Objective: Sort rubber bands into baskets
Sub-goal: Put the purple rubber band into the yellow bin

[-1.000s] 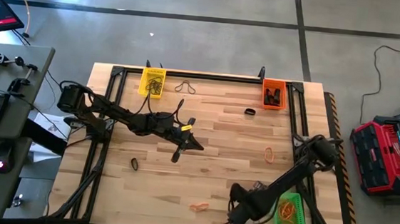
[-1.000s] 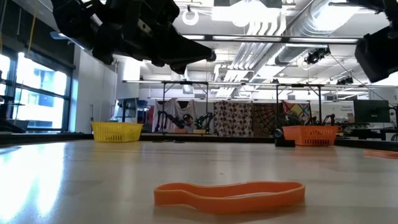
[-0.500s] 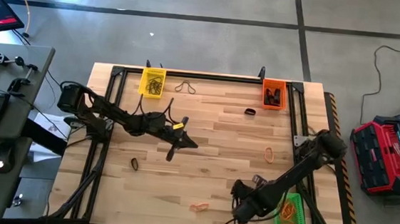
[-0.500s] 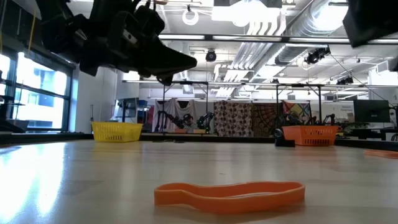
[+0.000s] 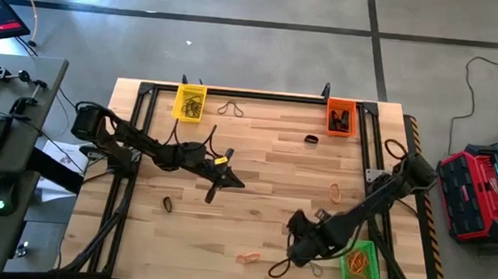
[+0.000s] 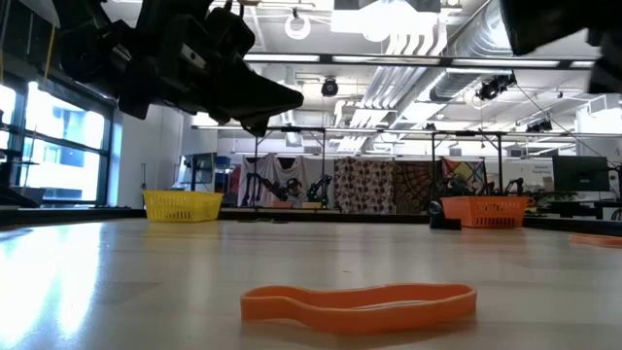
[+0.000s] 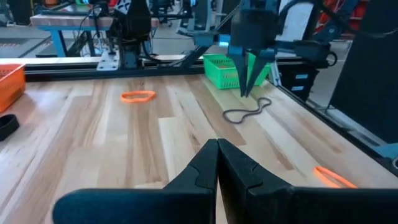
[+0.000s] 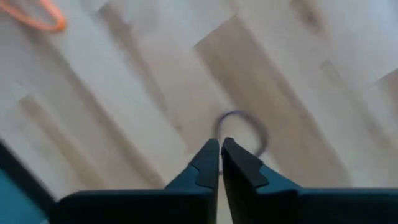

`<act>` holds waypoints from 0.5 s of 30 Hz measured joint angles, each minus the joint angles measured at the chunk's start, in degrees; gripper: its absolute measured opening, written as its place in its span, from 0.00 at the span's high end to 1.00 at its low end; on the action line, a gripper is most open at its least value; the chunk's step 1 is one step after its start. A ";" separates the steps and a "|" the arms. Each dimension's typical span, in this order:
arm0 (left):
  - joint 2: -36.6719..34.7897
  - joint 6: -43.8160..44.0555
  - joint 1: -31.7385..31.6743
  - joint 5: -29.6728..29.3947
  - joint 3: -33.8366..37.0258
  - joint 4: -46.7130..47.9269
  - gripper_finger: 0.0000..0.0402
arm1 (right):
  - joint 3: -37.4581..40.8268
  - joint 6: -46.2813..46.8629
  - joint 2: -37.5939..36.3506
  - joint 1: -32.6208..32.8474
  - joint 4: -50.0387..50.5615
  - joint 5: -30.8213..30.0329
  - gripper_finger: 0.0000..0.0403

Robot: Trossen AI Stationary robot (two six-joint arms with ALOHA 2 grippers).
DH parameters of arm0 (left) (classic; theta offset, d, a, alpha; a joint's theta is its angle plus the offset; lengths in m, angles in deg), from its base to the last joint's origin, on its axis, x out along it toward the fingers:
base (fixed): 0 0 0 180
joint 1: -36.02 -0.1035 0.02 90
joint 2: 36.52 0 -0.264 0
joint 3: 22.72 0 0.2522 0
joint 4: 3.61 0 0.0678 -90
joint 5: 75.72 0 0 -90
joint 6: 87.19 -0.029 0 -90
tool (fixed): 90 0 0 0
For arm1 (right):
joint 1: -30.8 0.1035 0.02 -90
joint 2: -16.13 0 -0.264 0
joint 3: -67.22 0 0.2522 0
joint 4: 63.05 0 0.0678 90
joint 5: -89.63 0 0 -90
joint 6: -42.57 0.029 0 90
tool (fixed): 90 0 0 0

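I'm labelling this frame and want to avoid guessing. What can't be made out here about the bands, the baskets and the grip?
- Right gripper: shut over a dark grey band; the blurred right wrist view leaves unclear whether it is pinched.
- Yellow basket and orange basket: contents too small to count in the high view.
- Green basket: partly hidden by the right arm.
- Left gripper: shut; nothing visible in it.

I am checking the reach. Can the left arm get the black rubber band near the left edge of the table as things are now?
Probably yes. The left gripper hangs shut above bare wood, and nothing lies between it and the black rubber band. It must open first.
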 joint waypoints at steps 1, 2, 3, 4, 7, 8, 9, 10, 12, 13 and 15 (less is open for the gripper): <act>-0.01 -0.02 0.12 0.01 0.00 -0.10 1.00 | 0.00 1.09 0.45 0.28 -1.00 1.11 0.97; 0.00 -0.05 0.25 0.02 0.00 -0.10 1.00 | 0.00 2.07 0.83 0.62 -1.88 1.66 0.95; 0.00 -0.07 0.24 0.02 0.00 -0.08 1.00 | 0.00 3.09 1.17 0.97 -2.56 2.33 0.93; 0.00 -0.07 0.24 0.03 0.00 -0.04 1.00 | 0.00 4.55 1.52 1.30 -3.03 2.73 0.90; 0.00 -0.07 0.22 0.02 0.00 -0.05 1.00 | 0.00 9.40 2.60 2.30 -2.69 4.50 0.79; 0.00 -0.09 0.22 0.00 0.00 -0.04 1.00 | 0.00 11.06 2.89 2.65 -2.51 5.04 0.75; 0.00 -0.07 0.22 0.00 0.00 -0.05 1.00 | 0.00 12.35 3.20 2.99 -2.46 5.46 0.72; 0.00 -0.07 0.22 0.00 0.00 -0.05 1.00 | 0.00 13.32 3.58 3.25 -2.43 6.17 0.69; 0.00 -0.07 0.22 0.00 0.00 -0.05 1.00 | 0.00 14.73 4.59 3.73 -2.44 7.21 0.63; 0.00 -0.07 0.22 0.00 0.00 -0.05 1.00 | 0.00 14.97 5.07 3.82 -2.43 7.85 0.62; 0.00 -0.07 0.22 0.00 0.00 -0.05 1.00 | 0.00 15.00 5.92 3.86 -2.88 8.89 0.60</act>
